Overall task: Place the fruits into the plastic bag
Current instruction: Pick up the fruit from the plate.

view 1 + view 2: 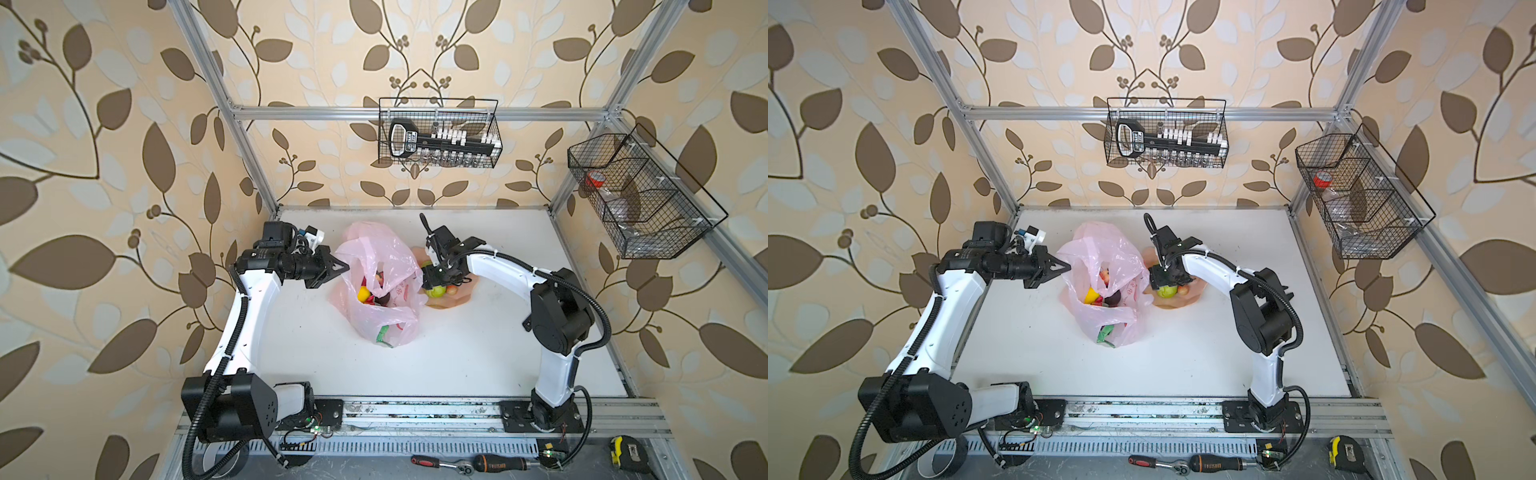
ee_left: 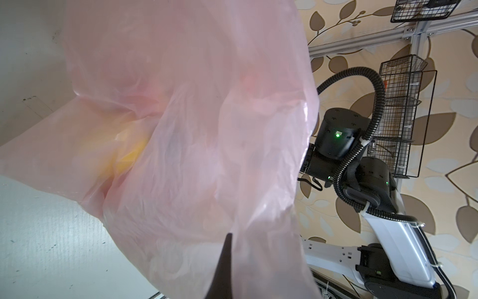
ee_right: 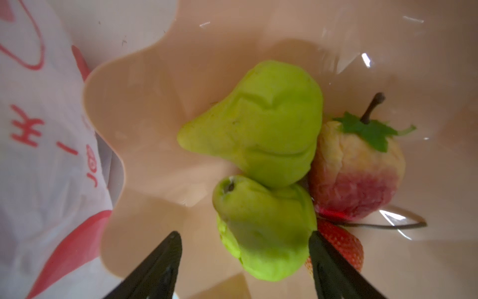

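The pink plastic bag [image 1: 386, 266] [image 1: 1100, 249] stands mid-table with its mouth open. A yellow lemon [image 1: 364, 294], a dark purple fruit [image 1: 1113, 297] and red fruits lie inside it. My left gripper [image 1: 343, 266] is shut on the bag's left rim; in the left wrist view the bag film [image 2: 207, 129] runs out from the one dark finger [image 2: 225, 261] that shows. My right gripper [image 3: 245, 235] is open over the peach dish [image 3: 155, 77], its fingers either side of a green pear [image 3: 263, 227]. Beside that pear lie a second pear [image 3: 263, 129], a blushed apple [image 3: 354, 176] and a strawberry [image 3: 341, 246].
The dish [image 1: 457, 297] sits right against the bag. Wire baskets hang on the back rail [image 1: 440, 133] and the right frame [image 1: 640, 195]. A ratchet [image 1: 457, 461] and a tape measure [image 1: 627, 453] lie below the table's front rail.
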